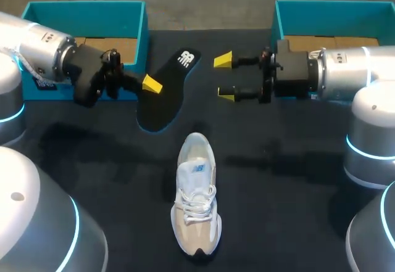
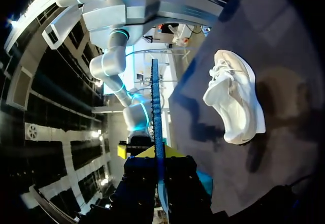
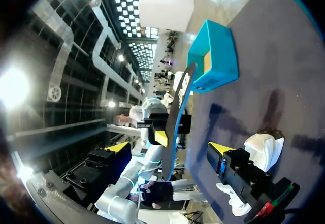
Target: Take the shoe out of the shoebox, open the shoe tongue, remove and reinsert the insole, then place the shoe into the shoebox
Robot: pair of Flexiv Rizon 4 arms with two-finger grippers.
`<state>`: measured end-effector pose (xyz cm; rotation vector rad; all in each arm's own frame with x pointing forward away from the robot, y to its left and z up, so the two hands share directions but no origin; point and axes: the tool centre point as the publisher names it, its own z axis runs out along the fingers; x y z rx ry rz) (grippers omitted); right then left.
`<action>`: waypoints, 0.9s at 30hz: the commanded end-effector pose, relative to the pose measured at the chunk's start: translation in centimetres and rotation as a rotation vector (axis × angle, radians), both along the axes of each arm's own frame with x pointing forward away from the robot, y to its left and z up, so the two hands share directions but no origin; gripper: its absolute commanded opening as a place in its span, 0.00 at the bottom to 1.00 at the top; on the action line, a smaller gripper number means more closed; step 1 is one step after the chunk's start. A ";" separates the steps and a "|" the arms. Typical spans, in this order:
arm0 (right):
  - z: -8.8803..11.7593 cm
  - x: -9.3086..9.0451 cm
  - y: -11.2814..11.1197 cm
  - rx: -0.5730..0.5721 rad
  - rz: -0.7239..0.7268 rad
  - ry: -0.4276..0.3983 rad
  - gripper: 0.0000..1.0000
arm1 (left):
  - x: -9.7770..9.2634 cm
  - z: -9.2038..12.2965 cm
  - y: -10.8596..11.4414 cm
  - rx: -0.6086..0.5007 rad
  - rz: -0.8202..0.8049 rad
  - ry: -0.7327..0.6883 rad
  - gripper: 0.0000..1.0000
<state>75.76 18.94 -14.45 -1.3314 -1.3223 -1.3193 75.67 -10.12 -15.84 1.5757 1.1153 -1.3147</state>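
The left gripper (image 1: 151, 84) is pinched on the dark insole (image 1: 168, 93), which sticks out edge-on ahead of its fingers. The right gripper (image 1: 225, 76) faces the insole from just beside it, fingers spread and holding nothing. The white shoe (image 1: 196, 198) sits upright on the table, below both grippers.

White shoe (image 1: 196, 198), black insole (image 1: 165, 96), perhaps blue-edged

White laced shoe (image 1: 196, 201) sits sole-down; black insole (image 1: 165, 93) held aloft beyond its heel.
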 end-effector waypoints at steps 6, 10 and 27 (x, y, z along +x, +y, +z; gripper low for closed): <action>-0.1 0.0 0.3 -0.001 -0.003 0.000 1.00 | 1.1 1.0 -2.4 -0.127 -0.035 -0.164 0.00; -0.1 0.0 0.3 -0.001 -0.003 0.000 1.00 | 1.3 1.3 -2.9 -0.114 -0.006 -0.187 0.00; 1.2 -0.4 1.8 -0.019 -0.008 -0.087 1.00 | 1.8 1.7 -2.6 -0.117 0.039 -0.157 0.00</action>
